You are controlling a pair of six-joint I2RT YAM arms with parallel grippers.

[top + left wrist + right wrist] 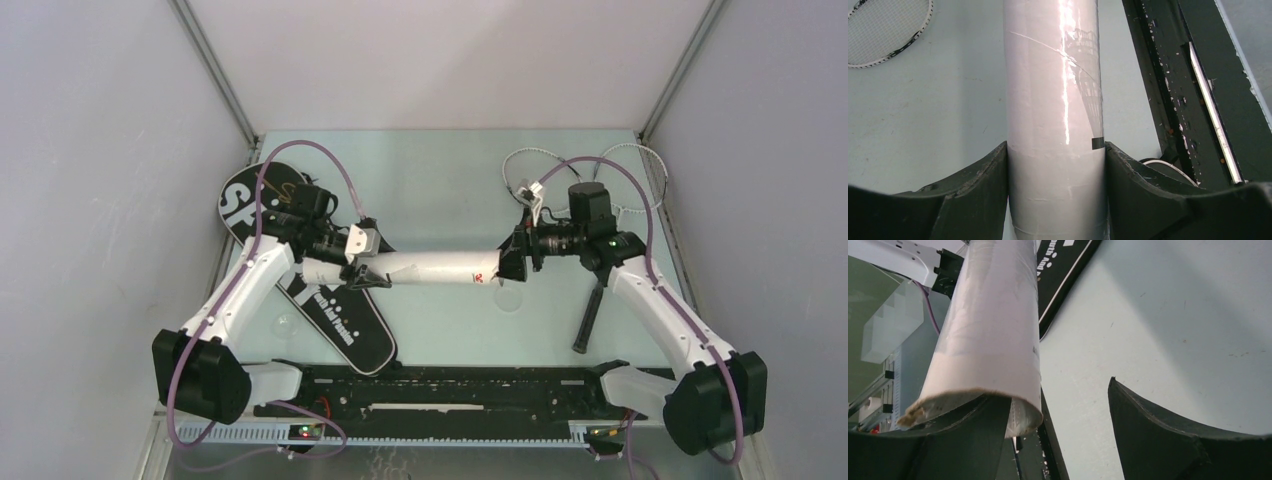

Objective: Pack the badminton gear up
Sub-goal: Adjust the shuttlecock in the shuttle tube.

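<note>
The black bag point(342, 326) lies by the table's point(450, 200) left edge; the white tube point(430, 268) hangs level over the table's middle; my left claw point(361, 272) pinches it well in from its left end; my right claw point(511, 264) stands spread, one finger touching the tube's right end.

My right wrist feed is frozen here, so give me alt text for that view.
The open end of a white tube sits at one finger of the right gripper, whose jaws stand open with a wide gap to the other finger. Behind it lies a black bag with white lettering on the pale table.
</note>
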